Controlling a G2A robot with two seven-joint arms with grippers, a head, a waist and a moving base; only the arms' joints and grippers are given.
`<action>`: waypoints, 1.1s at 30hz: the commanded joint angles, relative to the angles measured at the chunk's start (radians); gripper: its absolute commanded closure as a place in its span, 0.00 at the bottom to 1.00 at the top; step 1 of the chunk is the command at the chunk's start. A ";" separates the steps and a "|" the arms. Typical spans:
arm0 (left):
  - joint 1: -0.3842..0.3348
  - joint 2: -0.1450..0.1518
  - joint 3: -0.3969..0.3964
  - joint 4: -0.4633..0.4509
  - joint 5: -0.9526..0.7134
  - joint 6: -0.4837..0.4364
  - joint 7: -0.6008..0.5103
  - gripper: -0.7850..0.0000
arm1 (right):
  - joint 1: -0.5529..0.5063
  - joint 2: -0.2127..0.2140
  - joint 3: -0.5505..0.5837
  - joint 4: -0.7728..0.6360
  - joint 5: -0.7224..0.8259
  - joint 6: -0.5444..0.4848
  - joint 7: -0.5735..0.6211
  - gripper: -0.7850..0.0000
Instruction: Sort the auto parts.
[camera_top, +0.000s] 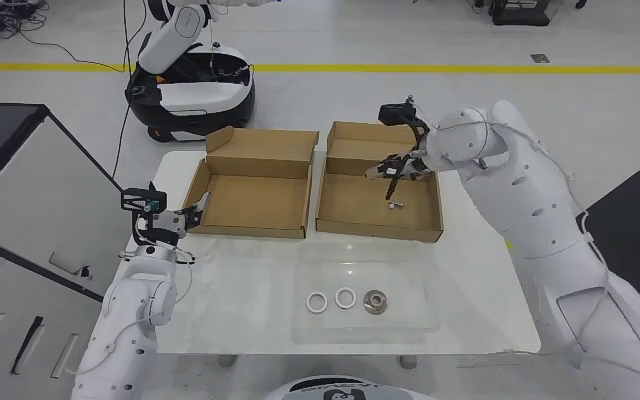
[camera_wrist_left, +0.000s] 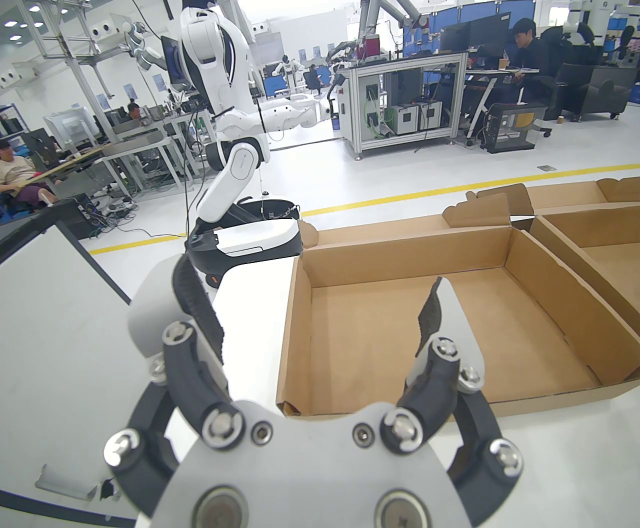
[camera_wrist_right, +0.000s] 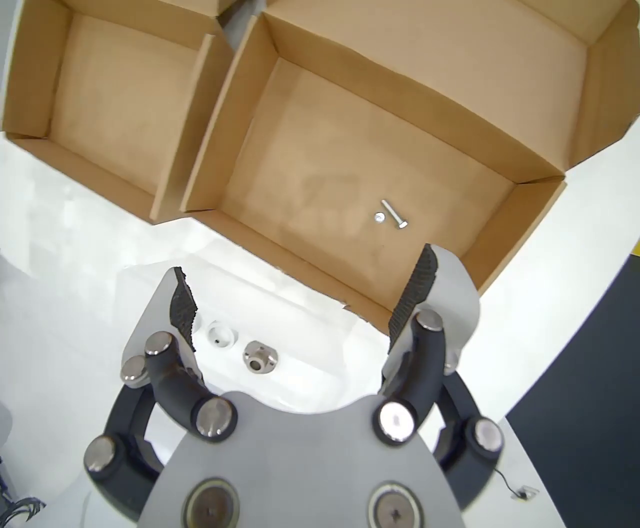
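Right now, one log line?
right gripper open over right box; bolt inside; left gripper open by left box; rings, hub on tray

The white table (camera_top: 250, 290) stood on a pale grey floor (camera_top: 400, 30), and a yellow line (camera_top: 400, 67) ran across that floor beyond it. Just past the table's far edge another robot (camera_top: 195, 95), white, sat on a black-and-white base. A black-framed board (camera_top: 30, 130) stood beside the table on the left, and a dark mat (camera_top: 615, 220) lay on the right. Farther back in the room were a metal-framed workbench (camera_wrist_left: 405, 100), desks with monitors (camera_wrist_left: 480, 35), and loose cables (camera_wrist_left: 125, 220) trailing over the floor.
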 joint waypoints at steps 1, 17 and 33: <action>0.000 0.000 0.000 0.000 0.000 0.000 0.000 0.00 | -0.036 0.009 0.065 -0.056 0.091 -0.004 0.005 0.00; 0.000 0.000 0.000 0.000 0.000 0.000 0.000 0.00 | -0.309 0.062 0.521 -0.257 0.711 0.037 0.009 0.00; 0.000 0.000 0.000 0.000 0.000 0.000 0.000 0.00 | -0.445 0.093 0.712 -0.239 0.920 0.008 0.050 0.00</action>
